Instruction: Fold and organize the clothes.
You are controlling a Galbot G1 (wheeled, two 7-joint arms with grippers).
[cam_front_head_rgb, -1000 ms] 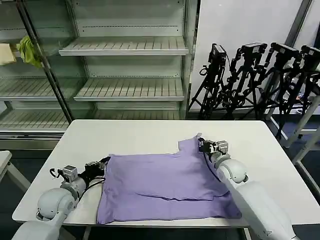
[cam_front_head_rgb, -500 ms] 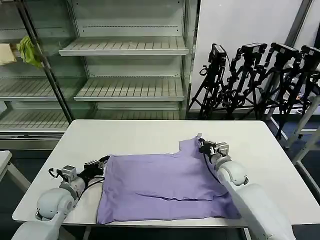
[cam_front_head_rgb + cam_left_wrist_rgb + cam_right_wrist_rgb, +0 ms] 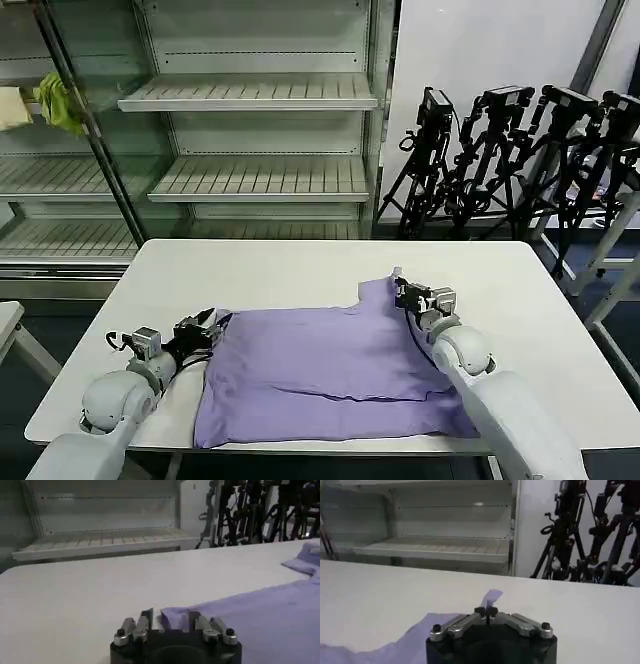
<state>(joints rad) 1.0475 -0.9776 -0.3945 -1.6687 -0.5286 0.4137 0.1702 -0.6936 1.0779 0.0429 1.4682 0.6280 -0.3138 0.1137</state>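
From my head camera, the lavender T-shirt [image 3: 330,375] lies spread on the near half of the white table [image 3: 300,270], folded over itself with a crease running across its near part. My left gripper [image 3: 203,324] sits at the shirt's far-left corner, and my right gripper [image 3: 402,291] is at the far-right corner, where a small flap of cloth stands up.

In my left wrist view, my left gripper [image 3: 169,619] has its fingers parted, with the corner of the T-shirt [image 3: 260,615] lying between them.

In my right wrist view, my right gripper [image 3: 488,611] has its fingertips pressed together, pinching a raised tip of the T-shirt [image 3: 415,640].
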